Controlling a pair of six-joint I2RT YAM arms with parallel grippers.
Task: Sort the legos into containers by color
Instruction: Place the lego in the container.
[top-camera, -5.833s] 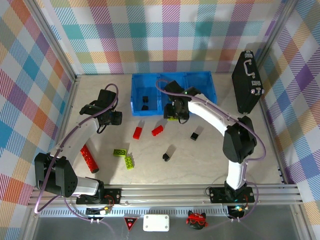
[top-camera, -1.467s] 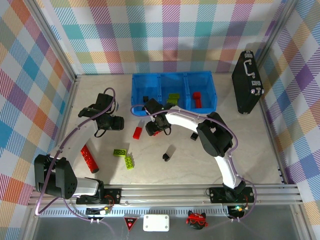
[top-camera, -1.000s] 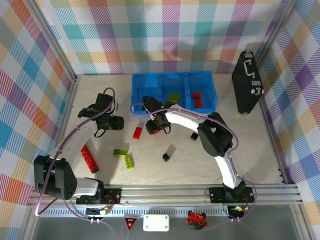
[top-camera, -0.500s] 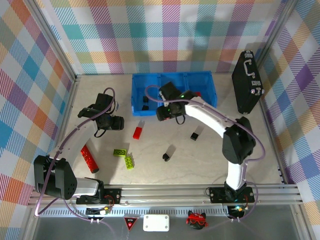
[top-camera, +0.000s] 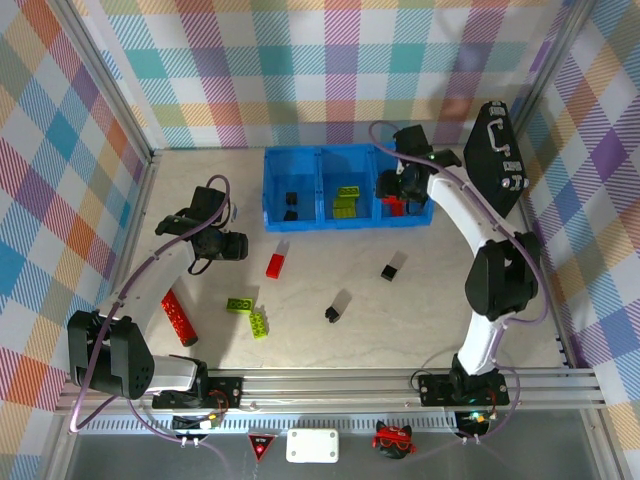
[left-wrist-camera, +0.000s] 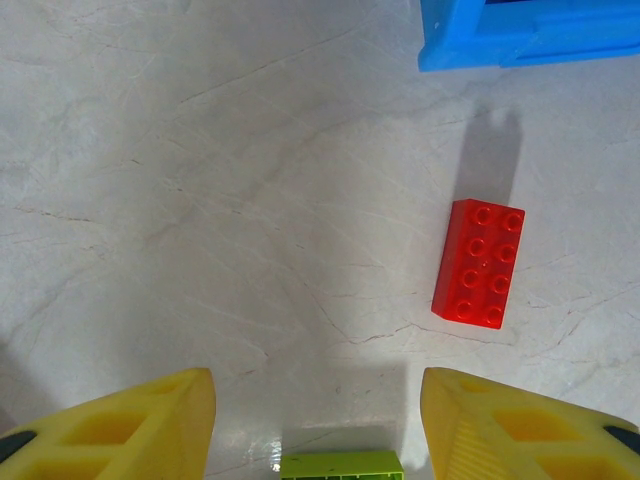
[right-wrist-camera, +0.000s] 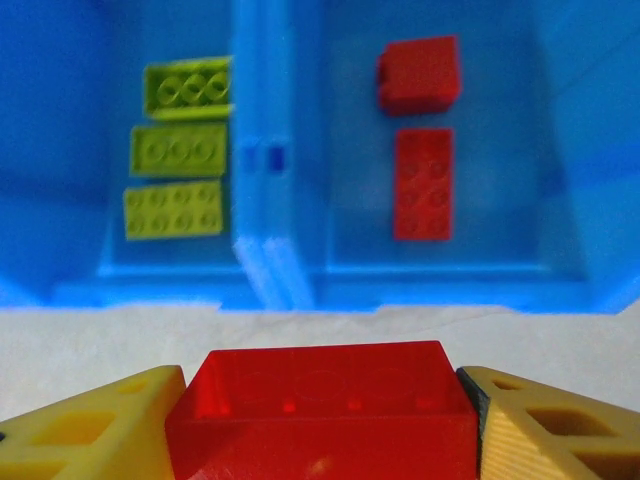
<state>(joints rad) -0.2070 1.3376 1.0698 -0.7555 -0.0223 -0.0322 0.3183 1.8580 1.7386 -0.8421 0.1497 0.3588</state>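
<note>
now, your right gripper (top-camera: 397, 190) is clamped on a red brick (right-wrist-camera: 320, 400), up by the blue bins (top-camera: 300, 224) at about 1 o'clock on the table (top-camera: 430, 320). in the wrist view the brick sits between the yellow fingers (right-wrist-camera: 90, 430), with the bins' front wall beyond it at 12 o'clock. the right-hand compartment (right-wrist-camera: 490, 250), at 1 o'clock from the brick, holds two red bricks (right-wrist-camera: 422, 180). the one at 11 o'clock holds three green bricks (right-wrist-camera: 178, 150). i can't tell for sure whether the brick is past the front wall. so line it up over the red pair, clear of the divider at 12 o'clock. then open low, so it doesn't bounce into the green side. your left gripper (left-wrist-camera: 313, 400) stands open with nothing in it, over the table at 9 o'clock. a loose red brick (left-wrist-camera: 479, 262) lies at its 1 o'clock and a green one (left-wrist-camera: 340, 464) at its 6 o'clock. leave that arm parked until the right arm is out of the way.
</note>
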